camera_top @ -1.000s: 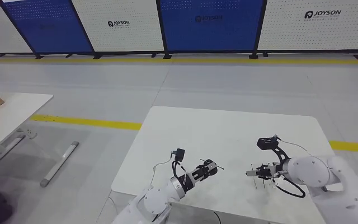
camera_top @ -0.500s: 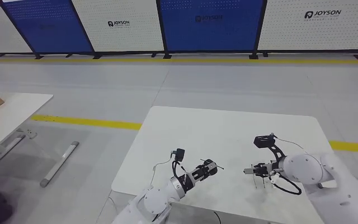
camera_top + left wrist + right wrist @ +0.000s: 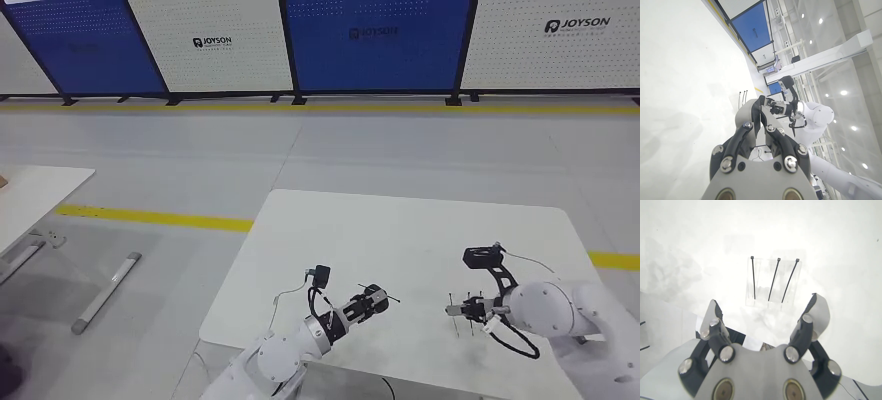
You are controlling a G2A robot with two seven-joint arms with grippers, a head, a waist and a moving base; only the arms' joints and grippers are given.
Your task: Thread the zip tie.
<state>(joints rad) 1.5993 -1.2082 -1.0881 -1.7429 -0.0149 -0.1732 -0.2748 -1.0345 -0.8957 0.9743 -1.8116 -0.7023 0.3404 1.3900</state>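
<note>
Three black zip ties point(image 3: 773, 280) stand upright in a clear holder point(image 3: 797, 285) near the table's front right; they appear as thin dark lines point(image 3: 468, 318) in the top view. My right gripper point(image 3: 765, 301) is open just short of the holder, with nothing between its fingers, and overlaps the ties point(image 3: 452, 310) in the top view. My left gripper point(image 3: 372, 298) is at the table's front middle, shut on a thin black zip tie point(image 3: 388, 296) that sticks out past both sides of its fingertips. In the left wrist view the pads point(image 3: 757, 115) are pressed together.
The white table point(image 3: 400, 230) is bare apart from the holder. Its front edge lies close under both arms. The left wrist view looks across to the right arm point(image 3: 815, 115) and the standing ties point(image 3: 743, 96). A second table point(image 3: 30, 195) stands far left.
The right gripper drifted slightly toward the left arm, then back to the right. The left arm and its zip tie have stayed still.
</note>
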